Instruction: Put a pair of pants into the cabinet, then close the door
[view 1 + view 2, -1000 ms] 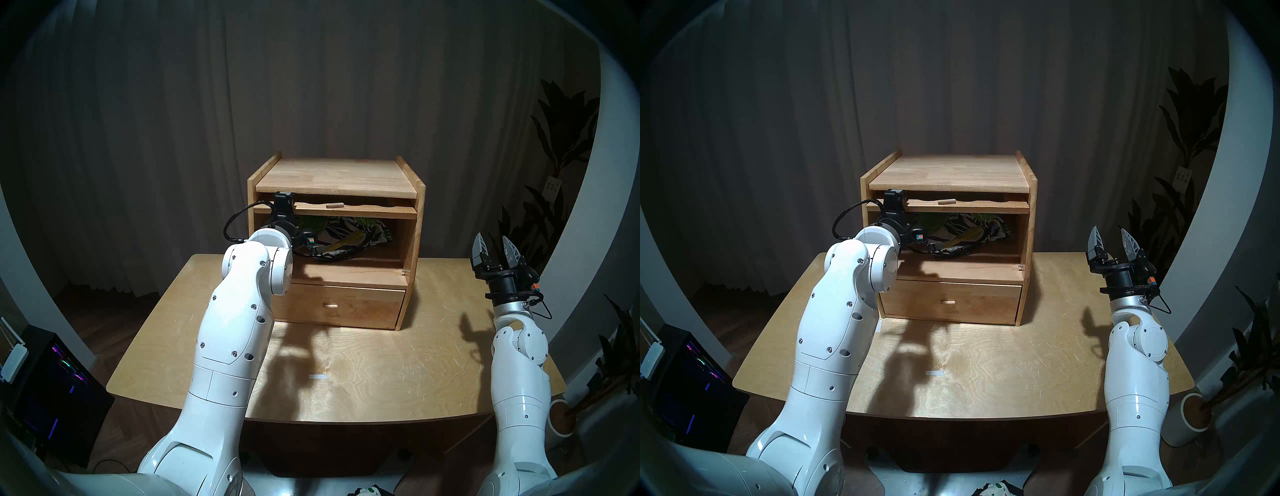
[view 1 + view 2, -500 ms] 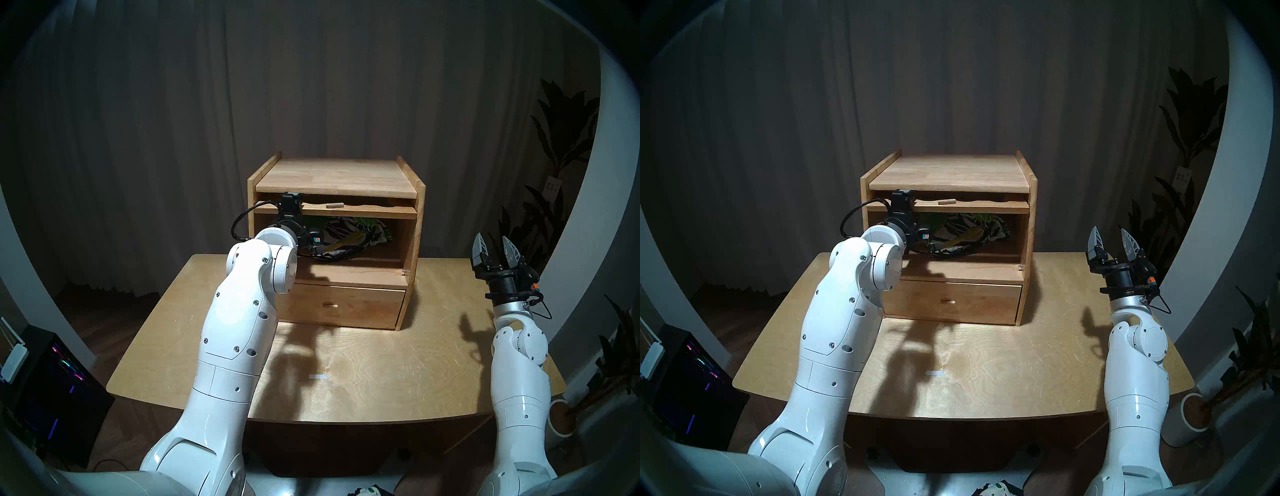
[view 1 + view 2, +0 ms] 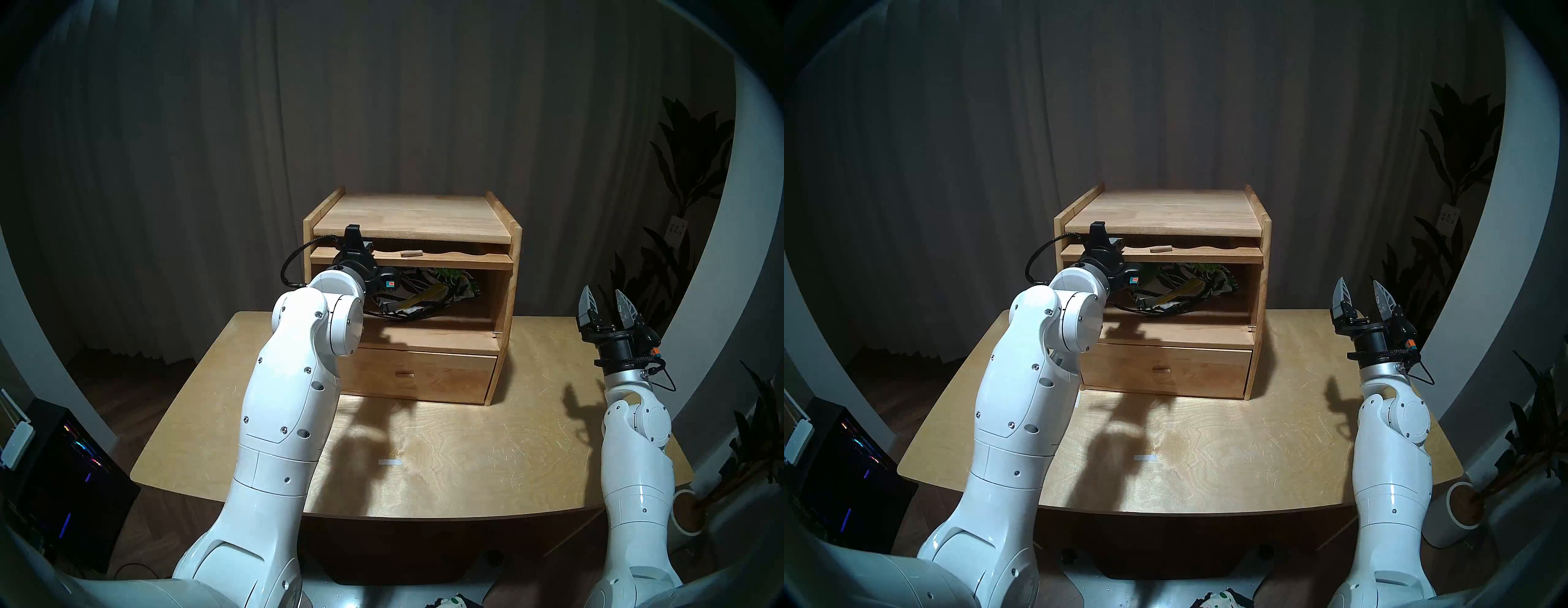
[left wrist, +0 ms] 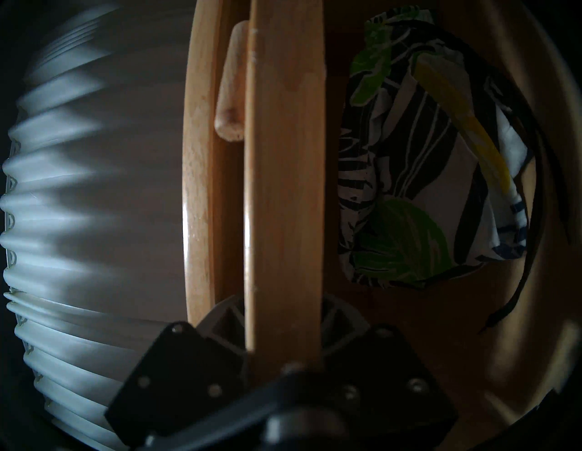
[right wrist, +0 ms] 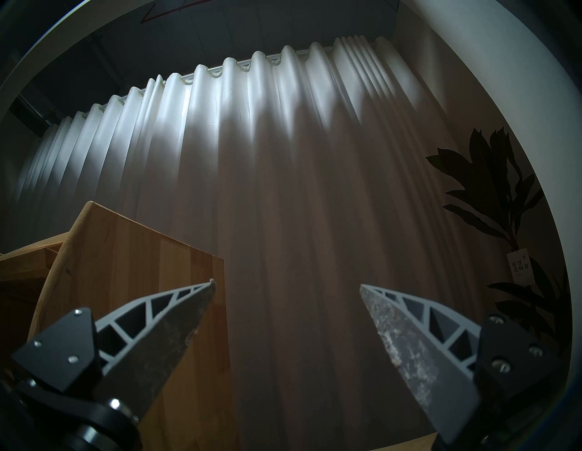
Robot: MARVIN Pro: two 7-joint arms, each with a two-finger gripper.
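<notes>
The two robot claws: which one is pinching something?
The left gripper. Its fingers are clamped on the edge of the door. The right gripper is spread open in the air, holding nothing.

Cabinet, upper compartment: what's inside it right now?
The pair of pants lies bunched on the compartment floor of the cabinet, black drawstring trailing toward the front. The left gripper and wrist hide the compartment's left end in the head views; its back is in shadow.
</notes>
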